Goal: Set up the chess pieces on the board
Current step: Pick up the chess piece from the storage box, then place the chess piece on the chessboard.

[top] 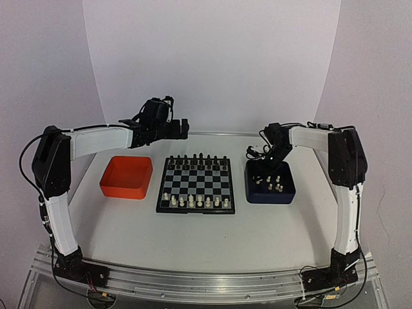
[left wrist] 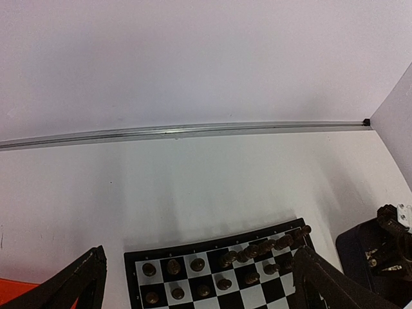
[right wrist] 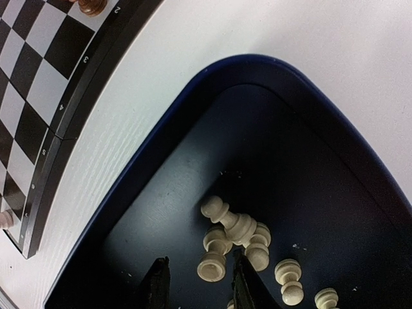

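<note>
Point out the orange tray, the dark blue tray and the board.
orange tray (top: 126,191), top external view, on its near wall.
dark blue tray (top: 270,197), top external view, on its near wall.
board (top: 196,183), top external view, on a bare middle square.

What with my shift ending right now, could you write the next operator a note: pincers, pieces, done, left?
Left pincer: open, empty, raised beyond the far side of the board.
Right pincer: down in the dark blue tray, jaws open around a white piece, not yet gripping.
Done: black pieces on the far rows; white row along the near edge.
Remaining: loose white pieces in the tray go on the board.
</note>
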Controlling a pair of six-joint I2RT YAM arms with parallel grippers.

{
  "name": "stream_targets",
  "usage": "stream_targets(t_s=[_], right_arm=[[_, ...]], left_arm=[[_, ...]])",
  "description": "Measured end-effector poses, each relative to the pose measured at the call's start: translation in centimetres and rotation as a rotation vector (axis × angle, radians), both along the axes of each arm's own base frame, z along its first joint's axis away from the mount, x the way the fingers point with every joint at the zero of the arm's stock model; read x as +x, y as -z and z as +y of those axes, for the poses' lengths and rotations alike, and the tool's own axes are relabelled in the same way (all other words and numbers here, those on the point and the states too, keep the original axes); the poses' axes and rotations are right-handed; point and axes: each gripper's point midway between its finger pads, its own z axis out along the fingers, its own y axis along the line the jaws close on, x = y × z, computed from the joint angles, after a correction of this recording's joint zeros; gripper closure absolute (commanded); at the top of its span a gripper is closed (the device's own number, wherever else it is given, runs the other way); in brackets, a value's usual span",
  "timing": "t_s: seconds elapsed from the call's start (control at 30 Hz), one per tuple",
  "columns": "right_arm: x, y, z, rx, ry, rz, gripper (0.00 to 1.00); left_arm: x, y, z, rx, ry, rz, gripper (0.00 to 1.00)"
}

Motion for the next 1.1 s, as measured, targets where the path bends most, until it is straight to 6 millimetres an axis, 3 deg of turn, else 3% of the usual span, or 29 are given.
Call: stream_targets(t_s=[0.1,0.23,0.57,0.7,1.1], right_arm=[[-0.1,0.2,0.1,-0.007,-0.004,0.002,0.76],[-0.2,0.7,0.2,-0.020,-0.010,0.005,0.95],[-0.2,0.4,0.3,-0.035,-0.014,-0.007,1.00],[-0.6,-0.9,0.3,-0.027,-0.012,-0.025,1.00],[-2.0,-7.4,0.5,0.049,-0.018,-0.129,1.00]], left_arm=[[0.0,0.0,0.0,-0.004,-0.001,0.002,0.00],[-0.1,0.0,-0.2,-0.016,0.004,0.008,0.00],[-0.3,0.2,-0.5,-0.023,0.023,0.017,0.00],[-0.7,0.5,-1.0,-0.032,0.062,0.031,0.00],[-2.9,0.5,-4.2,-0.071,0.291,0.064,0.00]])
